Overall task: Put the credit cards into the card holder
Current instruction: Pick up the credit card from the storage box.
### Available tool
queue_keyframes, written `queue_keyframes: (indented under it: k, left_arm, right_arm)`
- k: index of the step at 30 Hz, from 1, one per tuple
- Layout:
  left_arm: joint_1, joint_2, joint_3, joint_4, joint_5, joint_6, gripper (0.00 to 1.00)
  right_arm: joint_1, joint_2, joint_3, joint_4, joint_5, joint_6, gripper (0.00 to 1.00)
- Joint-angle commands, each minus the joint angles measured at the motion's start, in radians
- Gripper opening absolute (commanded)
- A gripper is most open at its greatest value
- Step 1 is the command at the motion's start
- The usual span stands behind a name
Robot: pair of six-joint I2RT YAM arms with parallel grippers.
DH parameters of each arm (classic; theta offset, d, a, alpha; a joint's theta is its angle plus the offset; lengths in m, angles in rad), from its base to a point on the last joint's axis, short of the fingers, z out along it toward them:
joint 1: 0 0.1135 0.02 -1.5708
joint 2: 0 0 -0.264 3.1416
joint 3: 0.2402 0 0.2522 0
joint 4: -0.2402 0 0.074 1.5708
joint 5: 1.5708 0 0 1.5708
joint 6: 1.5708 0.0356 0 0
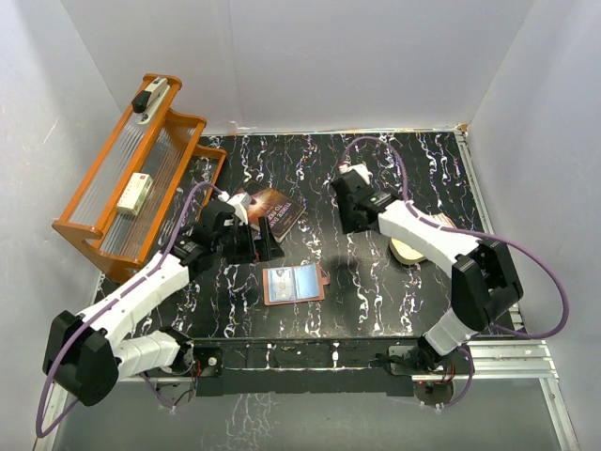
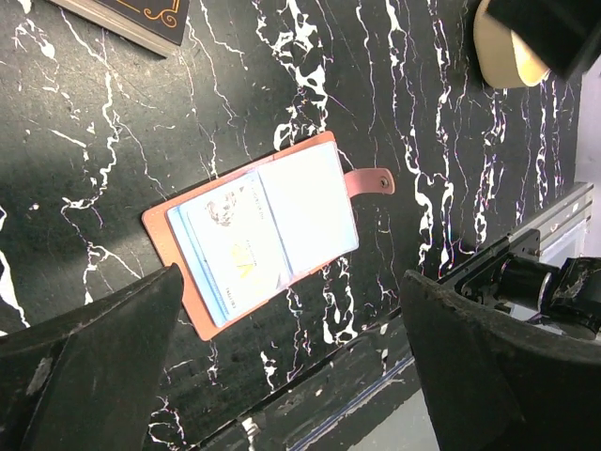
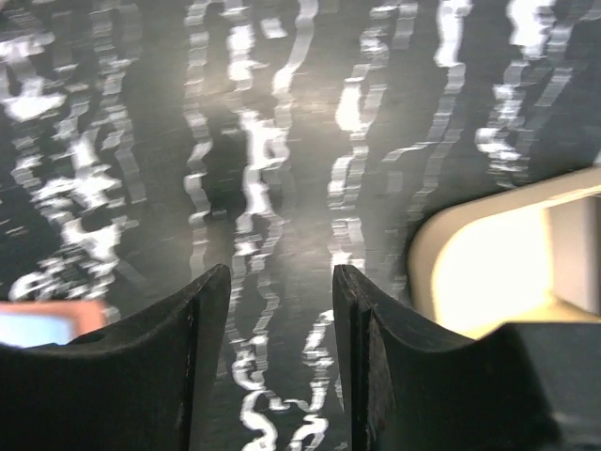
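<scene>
The card holder point(image 1: 294, 284) lies open and flat on the black marbled table, its snap tab point(image 1: 325, 278) pointing right. It also shows in the left wrist view point(image 2: 164, 230). Pale blue-white credit cards point(image 2: 235, 258) lie on its inner pages; I cannot tell whether they sit inside the sleeves. I make out no separate darker card. My left gripper point(image 1: 255, 246) point(image 2: 291, 282) is open wide and empty, above and just left of the holder. My right gripper point(image 1: 351, 222) point(image 3: 282, 274) is open and empty, up and to the right of the holder, over bare table.
A dark paperback book point(image 1: 274, 209) lies behind the left gripper. A beige-gold tin point(image 1: 408, 250) point(image 3: 488, 268) sits under the right arm. An orange rack point(image 1: 141, 178) stands at the back left. A metal rail point(image 1: 507, 352) runs along the table's front edge.
</scene>
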Motion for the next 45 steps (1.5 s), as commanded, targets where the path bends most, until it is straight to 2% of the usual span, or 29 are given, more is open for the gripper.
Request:
queue_keyframes:
  k: [1,10,14,22,27,45]
  left_arm:
    - [-0.003,-0.039,0.04,-0.078,0.036,0.056,0.99]
    - [-0.002,-0.066,0.039,-0.146,0.089,0.181,0.99]
    - [-0.003,-0.086,0.001,-0.154,0.066,0.205,0.99]
    - [-0.003,-0.107,-0.019,-0.145,0.073,0.214,0.99]
    - [-0.002,-0.098,-0.017,-0.149,0.071,0.217,0.98]
    - [-0.002,-0.1,-0.016,-0.157,0.042,0.218,0.99]
  right_arm:
    - [-0.121,-0.011,0.076,-0.082,0.16,-0.146,0.47]
    - [-0.327,0.096,0.161,-0.157,0.329,-0.209,0.52]
    - [-0.382,0.116,0.154,-0.155,0.31,-0.248,0.51]
    - [-0.425,0.188,0.13,-0.162,0.396,-0.348,0.5]
    - [-0.439,0.223,0.133,-0.132,0.34,-0.385,0.5]
    - [-0.491,0.248,0.028,0.022,0.388,-0.451,0.48]
